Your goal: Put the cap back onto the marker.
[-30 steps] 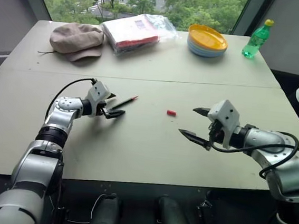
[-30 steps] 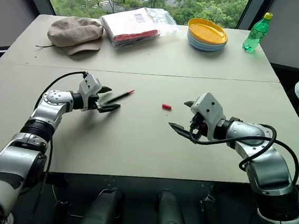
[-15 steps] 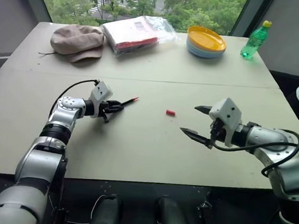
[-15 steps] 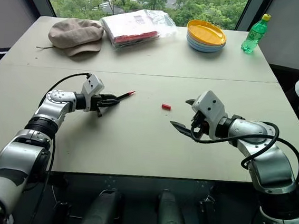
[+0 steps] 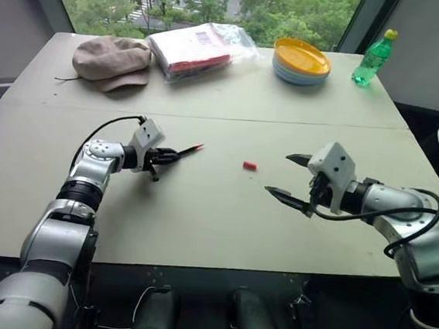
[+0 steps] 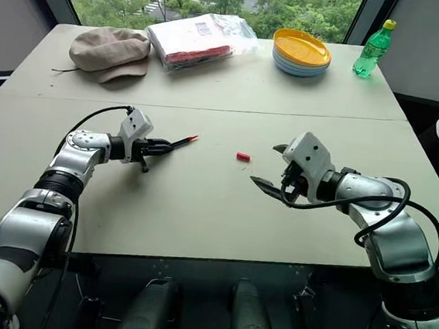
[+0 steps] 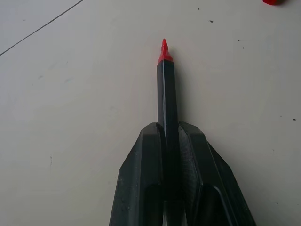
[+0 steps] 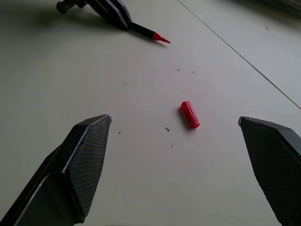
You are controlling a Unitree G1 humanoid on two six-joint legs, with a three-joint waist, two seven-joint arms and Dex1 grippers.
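**Left gripper now clamped on the marker**

Since a second ago we see the left gripper point(image 5: 164, 157) has closed on the marker point(image 7: 166, 101), red tip pointing toward the cap. Above the table point(image 5: 199, 217), our right gripper point(image 5: 294, 177) hangs with fingers spread wide, holding nothing. The cap point(image 8: 190, 114) lies loose between both grippers, nearer the right one.

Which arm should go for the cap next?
Right. The right gripper is open and empty, facing the cap lying loose on the table. The left gripper is shut on the marker.
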